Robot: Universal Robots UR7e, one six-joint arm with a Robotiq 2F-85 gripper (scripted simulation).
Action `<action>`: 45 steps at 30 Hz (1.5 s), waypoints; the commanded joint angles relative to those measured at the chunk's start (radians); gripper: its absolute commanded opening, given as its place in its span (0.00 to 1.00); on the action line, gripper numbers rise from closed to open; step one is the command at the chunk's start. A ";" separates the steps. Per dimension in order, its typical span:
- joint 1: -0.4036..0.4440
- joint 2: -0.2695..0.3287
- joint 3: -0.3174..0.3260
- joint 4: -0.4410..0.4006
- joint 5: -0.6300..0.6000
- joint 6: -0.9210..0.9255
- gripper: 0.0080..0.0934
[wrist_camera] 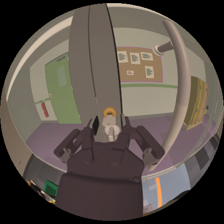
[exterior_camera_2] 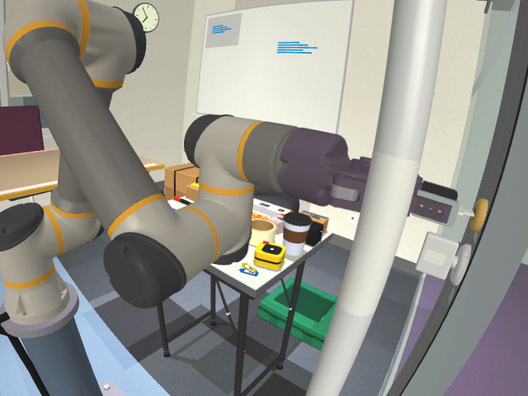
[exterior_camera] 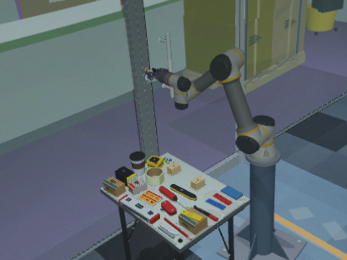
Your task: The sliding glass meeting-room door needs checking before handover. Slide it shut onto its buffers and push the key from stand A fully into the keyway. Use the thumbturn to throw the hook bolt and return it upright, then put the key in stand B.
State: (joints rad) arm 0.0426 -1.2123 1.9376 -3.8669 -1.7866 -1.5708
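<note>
My gripper (exterior_camera_2: 454,204) (wrist_camera: 110,125) (exterior_camera: 149,74) reaches level toward the grey door stile (exterior_camera: 139,79). The key, with its pale grey head (exterior_camera_2: 482,209) (wrist_camera: 110,112), sits in the keyway on the stile, just ahead of the fingertips. Below it is the white lock body with the thumbturn (exterior_camera_2: 441,255) (wrist_camera: 112,130). The door's long white pull handle (exterior_camera_2: 392,170) (wrist_camera: 178,86) crosses in front of the gripper in the second side camera. The two wooden key stands (exterior_camera: 173,168) (exterior_camera: 197,182) sit on the table. The gripper is open and holds nothing.
A green bin (exterior_camera_2: 303,311) lies on the floor under the table. The table (exterior_camera: 175,196) carries a coffee cup (exterior_camera_2: 296,233), a tape roll (exterior_camera: 154,176), a yellow tape measure (exterior_camera_2: 269,254), boxes and tools. Cardboard boxes (exterior_camera_2: 183,179) stand behind.
</note>
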 commanded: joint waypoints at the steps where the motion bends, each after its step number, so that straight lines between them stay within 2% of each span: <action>1: 0.000 -0.001 0.000 0.000 0.000 0.000 0.53; 8: 0.000 -0.001 0.000 0.000 0.000 0.000 0.53; 31: 0.000 -0.001 0.000 0.000 0.000 0.000 0.00; 45: 0.000 -0.001 0.000 -0.001 0.000 0.000 0.00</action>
State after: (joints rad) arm 0.0427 -1.2128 1.9383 -3.8671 -1.7868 -1.5708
